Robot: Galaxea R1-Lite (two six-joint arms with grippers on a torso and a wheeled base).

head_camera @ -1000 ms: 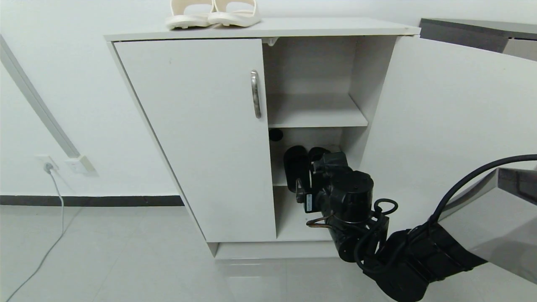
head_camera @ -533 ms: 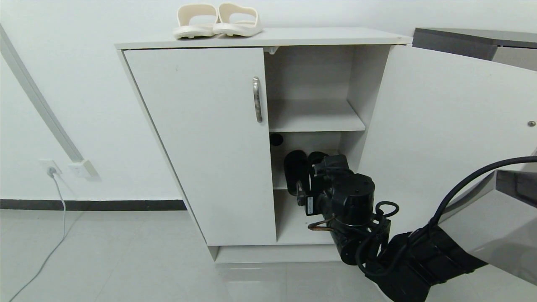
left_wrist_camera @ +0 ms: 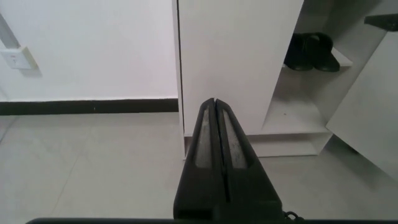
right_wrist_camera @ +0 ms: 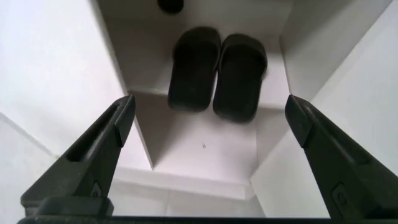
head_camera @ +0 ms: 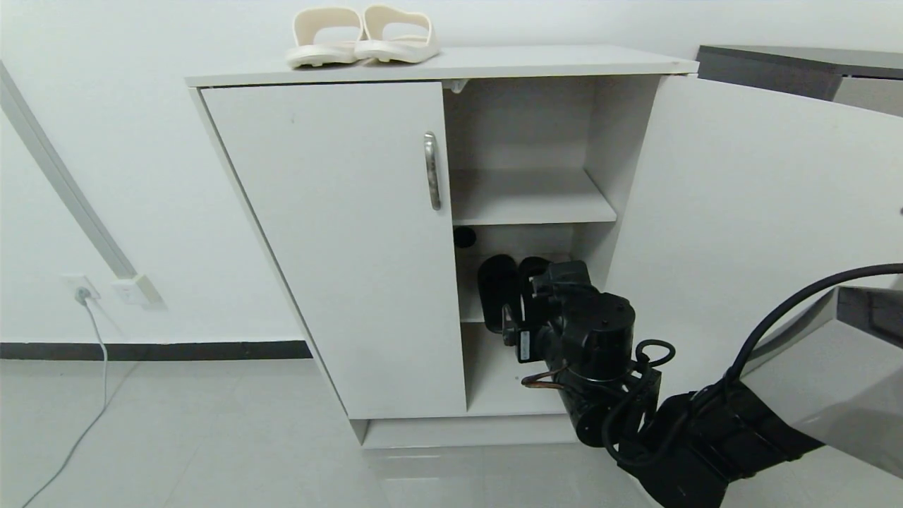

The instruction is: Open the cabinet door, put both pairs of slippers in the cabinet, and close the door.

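Cabinet shelf point(right_wrist_camera: 146, 62) holding black slippers point(right_wrist_camera: 217, 74) before the released right hand point(right_wrist_camera: 209, 106); cream slippers point(head_camera: 363, 35) atop at 11 o'clock; left hand point(left_wrist_camera: 214, 104) clenched, empty.

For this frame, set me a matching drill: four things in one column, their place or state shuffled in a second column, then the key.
Things:
1. black slippers
2. cream slippers
3. left door
4. right door

Place or state:
A. swung open
B. on top of the cabinet
C. on a shelf inside the cabinet
D. shut

Pairs: 1-C, 2-B, 3-D, 4-A.
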